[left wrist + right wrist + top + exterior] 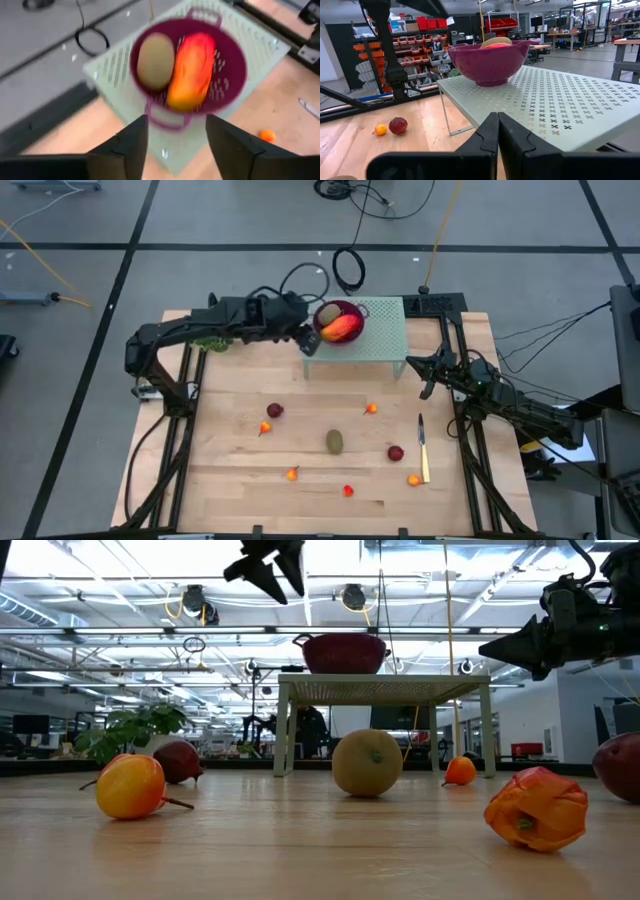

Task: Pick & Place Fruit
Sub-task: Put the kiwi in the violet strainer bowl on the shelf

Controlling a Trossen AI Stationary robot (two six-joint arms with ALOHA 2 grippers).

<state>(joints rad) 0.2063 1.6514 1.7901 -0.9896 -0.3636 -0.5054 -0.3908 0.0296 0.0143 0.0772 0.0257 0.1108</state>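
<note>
A magenta colander bowl (352, 307) stands on a pale green perforated stand (385, 332) at the table's far side. In it lie a brown-green kiwi-like oval (156, 61) and a larger orange-red oval (192, 70). My left gripper (176, 140) hovers open and empty above the stand's left near edge, beside the bowl (234, 65). Another kiwi-like oval (334, 442), two dark red balls (275, 411) (396, 453) and several tiny orange pieces (292, 474) rest on the wooden table. My right gripper (428, 376) waits shut at the stand's right side.
A slim yellow-handled knife (423, 448) lies on the table at the right, near an orange piece (414, 479). A leafy green sprig (210, 342) lies under the left arm at the far left. The stand's legs (284, 730) rise from the table.
</note>
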